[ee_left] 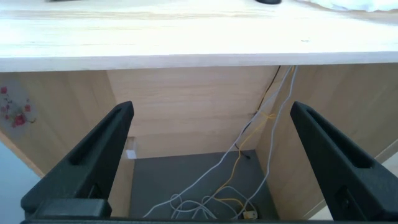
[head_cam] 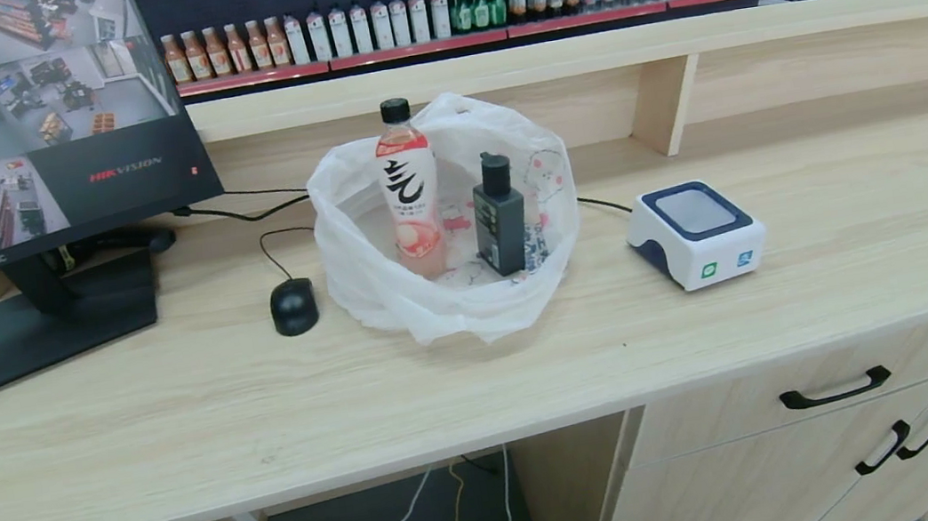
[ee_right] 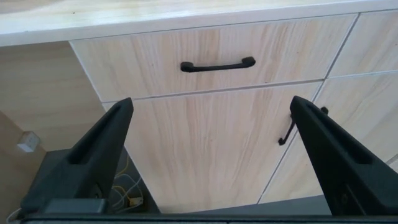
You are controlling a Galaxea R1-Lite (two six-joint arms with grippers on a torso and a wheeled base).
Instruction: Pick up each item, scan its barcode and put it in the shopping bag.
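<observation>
A white plastic shopping bag stands open on the wooden counter. Inside it stand a pink drink bottle with a black cap and a dark pump bottle, both upright. A white and blue barcode scanner sits on the counter to the right of the bag. My left gripper is open in front of the counter's front edge, facing the knee space with loose cables. My right gripper is open too, in front of the counter, a little above the top's height.
A monitor on a black stand fills the counter's left end, with a black mouse beside the bag. Drawers and cabinet doors with black handles lie under the counter at the right. Shelves of bottles line the back.
</observation>
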